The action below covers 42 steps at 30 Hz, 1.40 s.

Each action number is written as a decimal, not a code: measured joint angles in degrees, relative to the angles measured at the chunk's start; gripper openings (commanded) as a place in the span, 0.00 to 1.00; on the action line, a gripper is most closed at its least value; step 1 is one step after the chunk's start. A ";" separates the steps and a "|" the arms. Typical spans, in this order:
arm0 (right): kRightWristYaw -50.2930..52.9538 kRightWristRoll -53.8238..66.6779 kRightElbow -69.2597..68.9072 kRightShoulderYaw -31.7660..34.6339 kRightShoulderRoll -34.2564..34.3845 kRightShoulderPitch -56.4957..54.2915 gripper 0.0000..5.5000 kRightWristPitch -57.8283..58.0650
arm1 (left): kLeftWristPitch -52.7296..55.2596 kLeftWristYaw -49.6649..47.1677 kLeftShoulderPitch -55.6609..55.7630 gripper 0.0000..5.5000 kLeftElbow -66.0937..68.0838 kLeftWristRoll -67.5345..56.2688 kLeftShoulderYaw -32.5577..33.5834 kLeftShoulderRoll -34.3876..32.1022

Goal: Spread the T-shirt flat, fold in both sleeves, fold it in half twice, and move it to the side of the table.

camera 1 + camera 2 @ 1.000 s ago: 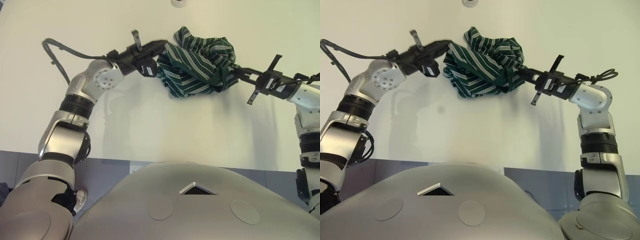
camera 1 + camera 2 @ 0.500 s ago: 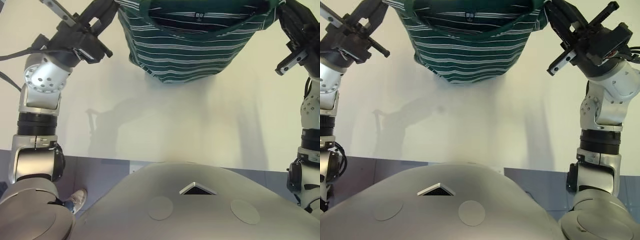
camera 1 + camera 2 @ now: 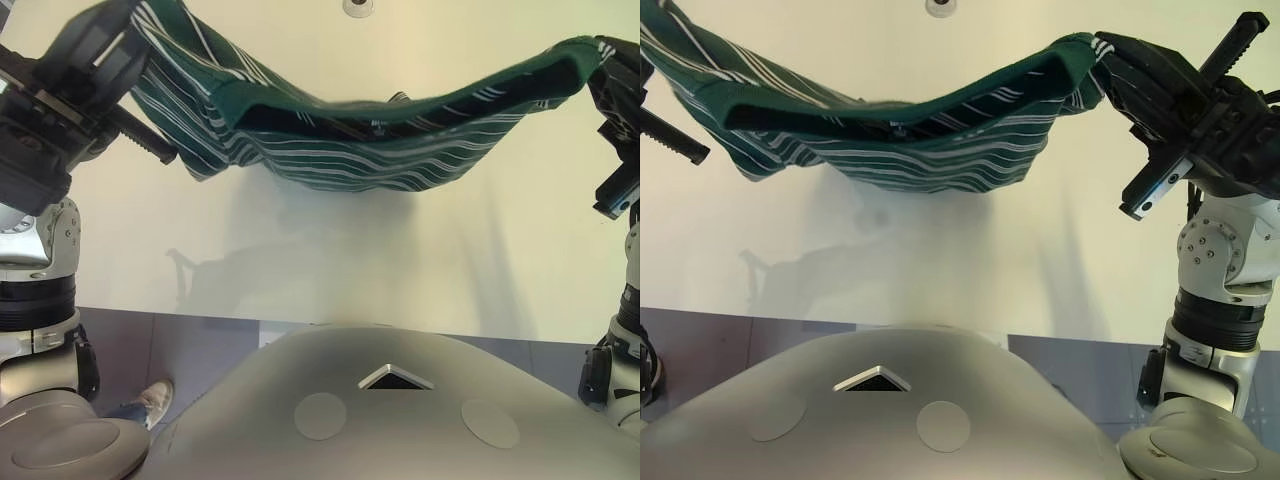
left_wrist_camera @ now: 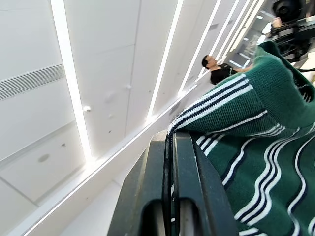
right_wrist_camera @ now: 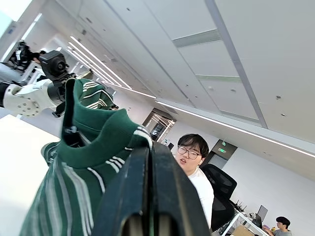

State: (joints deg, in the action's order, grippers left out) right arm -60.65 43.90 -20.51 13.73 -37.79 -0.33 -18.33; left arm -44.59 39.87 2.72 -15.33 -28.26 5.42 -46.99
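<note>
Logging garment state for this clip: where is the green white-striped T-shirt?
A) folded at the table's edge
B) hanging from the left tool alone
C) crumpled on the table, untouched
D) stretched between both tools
D: the green white-striped T-shirt sags in a span, one end clamped in the left tool, the other in the right tool.

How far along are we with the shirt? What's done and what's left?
Early stage. Done: the T-shirt is gripped at both ends, the left gripper shut on one edge and the right gripper shut on the other. In hand: it hangs stretched between them above the table, sagging in the middle, not yet laid flat. Left: lay it flat, fold in both sleeves, halve it twice, move it to the side.
</note>
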 measured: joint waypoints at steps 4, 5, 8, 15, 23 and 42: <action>2.91 -13.81 9.68 -3.28 0.27 -7.20 0.00 -0.97 | 1.97 -0.34 8.81 0.00 10.96 14.34 -3.01 3.35; 4.49 -18.93 14.13 -4.98 0.51 -10.42 0.00 -1.32 | 2.97 -0.57 12.61 0.00 15.88 19.18 -4.26 4.59; 9.43 -30.48 26.98 -9.42 2.06 -20.77 0.00 -2.16 | 6.41 -6.24 24.97 0.00 31.69 31.28 -6.79 7.02; 25.94 -46.86 69.91 -15.36 7.70 -58.45 0.00 -2.23 | 18.09 -23.06 59.79 0.00 69.03 46.56 -11.83 13.38; 35.56 -50.90 85.46 -15.55 8.94 -70.22 0.00 -8.11 | 17.77 -33.98 74.33 0.00 81.37 51.54 -14.56 14.04; 35.03 -50.62 84.90 -13.76 6.97 -71.09 0.00 -12.22 | 13.64 -34.80 74.71 0.00 79.49 50.80 -13.97 14.30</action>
State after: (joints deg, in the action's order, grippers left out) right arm -25.62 -6.72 64.40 -0.04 -30.82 -71.42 -30.56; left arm -30.95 5.07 77.43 64.16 22.54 -8.56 -32.69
